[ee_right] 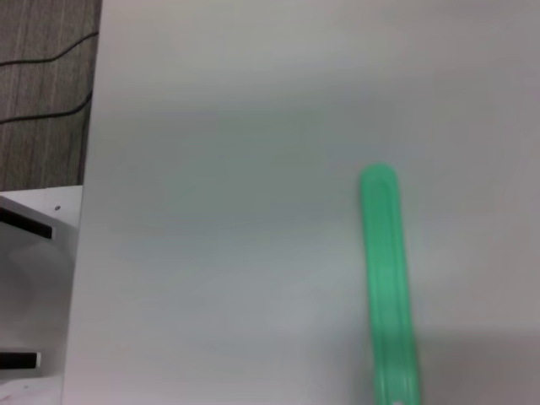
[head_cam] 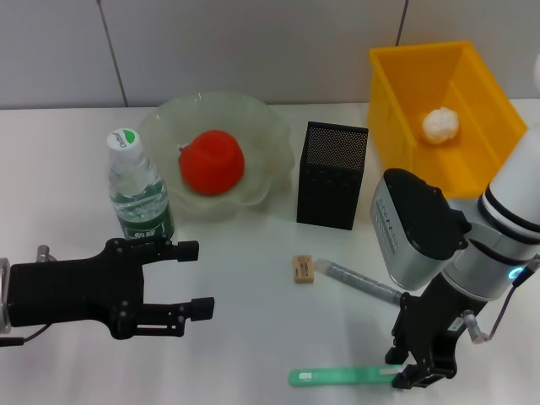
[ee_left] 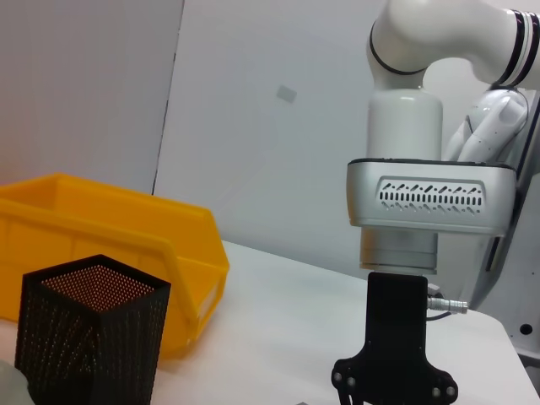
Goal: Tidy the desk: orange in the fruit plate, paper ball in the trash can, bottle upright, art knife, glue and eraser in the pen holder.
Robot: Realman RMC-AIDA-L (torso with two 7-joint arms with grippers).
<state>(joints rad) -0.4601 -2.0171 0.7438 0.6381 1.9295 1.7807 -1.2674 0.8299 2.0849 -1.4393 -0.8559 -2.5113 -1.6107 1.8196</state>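
Bottle [head_cam: 139,187] label unreadable; right gripper [head_cam: 413,371] at knife [head_cam: 342,376].

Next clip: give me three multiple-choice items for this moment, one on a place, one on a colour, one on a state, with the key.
1. Where is the paper ball?
A. in the yellow bin
B. in the fruit plate
C. on the table

2. What colour is the art knife?
A. red
B. green
C. black

3. How does the bottle stand?
A. on its side
B. upside down
C. upright

Key: 1 A, the white ball lies inside the bin. 2 B, it is green, its end at the right gripper. 3 C, its cap points up, beyond the open left gripper.
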